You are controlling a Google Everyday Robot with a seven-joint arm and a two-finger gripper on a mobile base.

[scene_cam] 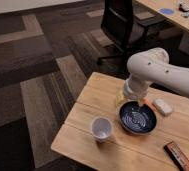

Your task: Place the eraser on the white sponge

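The eraser point(178, 154), a flat dark bar with orange-red edging, lies on the wooden table point(93, 97) near its front right corner. Further back on the right rests the white sponge point(162, 106), a small pale block beside the blue bowl point(137, 118). My white arm reaches in from the right, and the gripper point(123, 98) hangs from its wrist well above the table. It is open and holds nothing. The gripper is well to the left of the sponge and far from the eraser.
An orange carrot-like stick point(148, 103) lies between the bowl and the sponge. A white paper cup point(101, 128) stands near the table's front left. A black office chair point(122, 25) and a desk point(180, 15) are behind the table.
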